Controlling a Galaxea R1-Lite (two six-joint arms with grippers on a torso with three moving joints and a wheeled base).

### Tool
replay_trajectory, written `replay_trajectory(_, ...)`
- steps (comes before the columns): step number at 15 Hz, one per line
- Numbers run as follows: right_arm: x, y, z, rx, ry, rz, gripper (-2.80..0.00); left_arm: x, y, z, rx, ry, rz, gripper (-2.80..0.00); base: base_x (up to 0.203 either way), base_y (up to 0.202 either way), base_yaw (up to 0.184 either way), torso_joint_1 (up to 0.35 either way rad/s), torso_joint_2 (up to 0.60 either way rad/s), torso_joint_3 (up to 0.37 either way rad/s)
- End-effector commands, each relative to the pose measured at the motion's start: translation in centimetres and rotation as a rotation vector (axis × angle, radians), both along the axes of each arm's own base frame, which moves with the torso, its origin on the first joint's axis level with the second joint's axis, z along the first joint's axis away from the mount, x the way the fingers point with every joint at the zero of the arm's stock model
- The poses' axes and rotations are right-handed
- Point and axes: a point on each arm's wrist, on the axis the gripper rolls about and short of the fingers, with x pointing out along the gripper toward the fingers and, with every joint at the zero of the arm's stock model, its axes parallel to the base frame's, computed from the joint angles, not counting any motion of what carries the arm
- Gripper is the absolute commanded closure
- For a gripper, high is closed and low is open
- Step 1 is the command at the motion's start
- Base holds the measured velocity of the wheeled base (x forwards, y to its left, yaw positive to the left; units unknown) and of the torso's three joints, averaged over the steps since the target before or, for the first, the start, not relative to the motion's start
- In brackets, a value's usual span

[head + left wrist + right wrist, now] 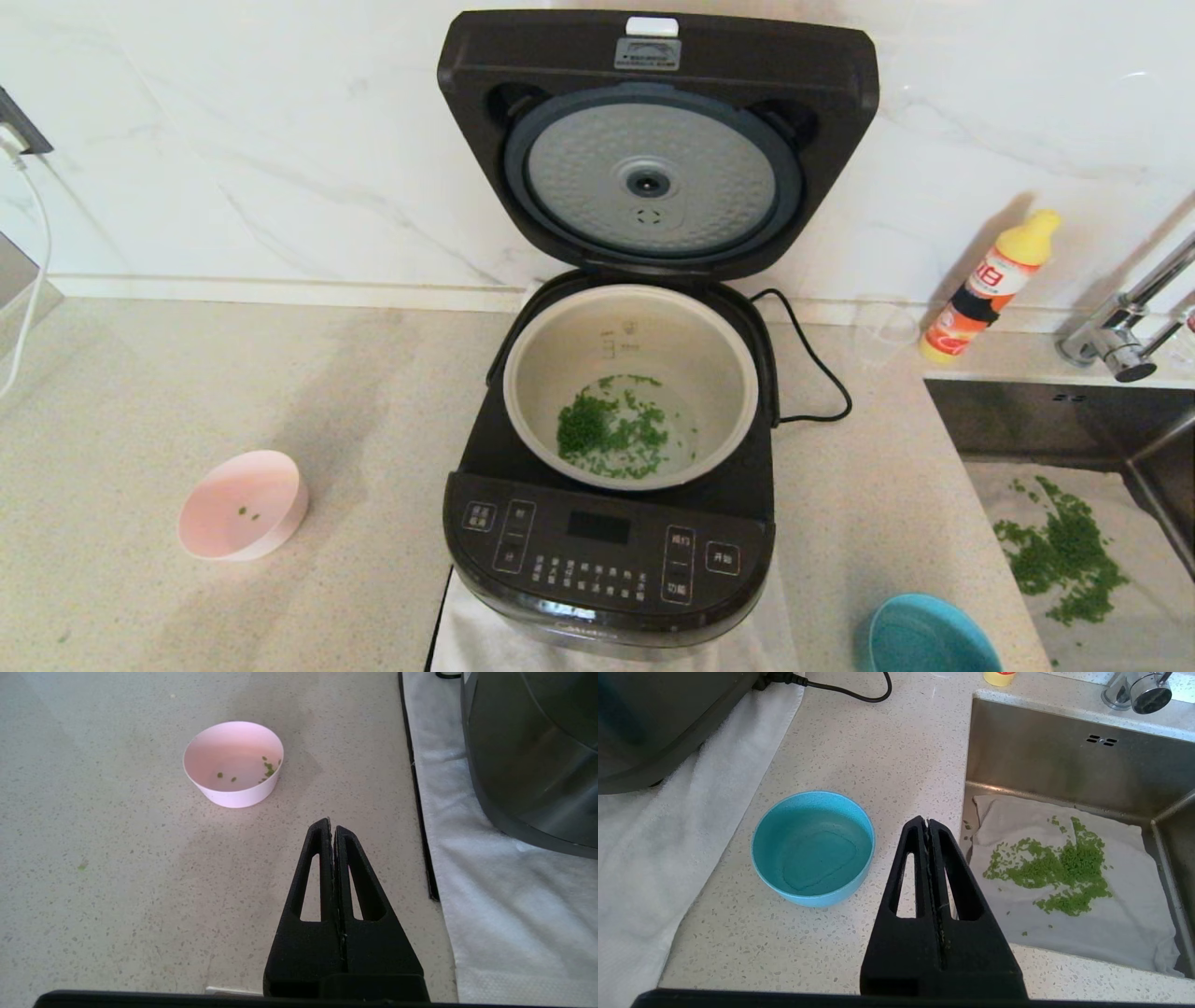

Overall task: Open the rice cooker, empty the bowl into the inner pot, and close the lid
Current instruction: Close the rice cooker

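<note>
The black rice cooker [607, 551] stands at the counter's middle with its lid [653, 140] raised upright, the dimpled silver plate facing me. The off-white inner pot [631, 385] holds green bits in a little water. A pink bowl [245, 506] sits left of the cooker, upright, with a few green bits; it also shows in the left wrist view [233, 763]. A blue bowl [929, 637] sits to the cooker's right; in the right wrist view [813, 847] it holds only a film of water. My left gripper [332, 823] is shut and empty above the counter. My right gripper [926, 821] is shut and empty beside the blue bowl.
A white towel [490, 882] lies under the cooker. The sink [1064, 467] at right holds a cloth [1064, 914] with scattered green bits [1055, 868]. A tap [1120, 336], an orange-yellow bottle [990, 285], a clear cup [885, 331] and the power cord [822, 373] are at the back right.
</note>
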Motion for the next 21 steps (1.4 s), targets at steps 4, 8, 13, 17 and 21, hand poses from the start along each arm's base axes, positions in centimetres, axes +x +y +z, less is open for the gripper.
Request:
replay_trajectory(4,0.0,0.0,0.0,-0.001,0.002,0.000,0.00,-0.3,0.0,1.2,0.004,-0.050,-0.002,0.00,0.000,0.000,0.000,0.000,0.00,0.000)
replay_trajectory(8,0.0,0.0,0.0,0.001,-0.001,0.002,0.00,-2.2,-0.3,10.6,-0.004,-0.181,-0.162,0.00,0.000,0.000,0.000,0.000,0.00,0.000)
replay_trajectory(13,0.0,0.0,0.0,0.001,-0.001,0.002,0.00,4.1,-0.9,23.9,-0.098,-0.126,-0.374,0.00,0.000,0.000,0.000,0.000,0.00,0.000)
replay_trajectory(17,0.0,0.0,0.0,0.001,-0.001,0.003,0.00,13.3,-1.4,30.3,-0.206,-0.121,-0.557,0.00,0.000,0.000,0.000,0.000,0.00,0.000)
replay_trajectory(21,0.0,0.0,0.0,0.001,-0.001,0.002,0.00,21.0,-2.4,34.5,-0.339,-0.100,-0.758,0.00,0.000,0.000,0.000,0.000,0.00,0.000)
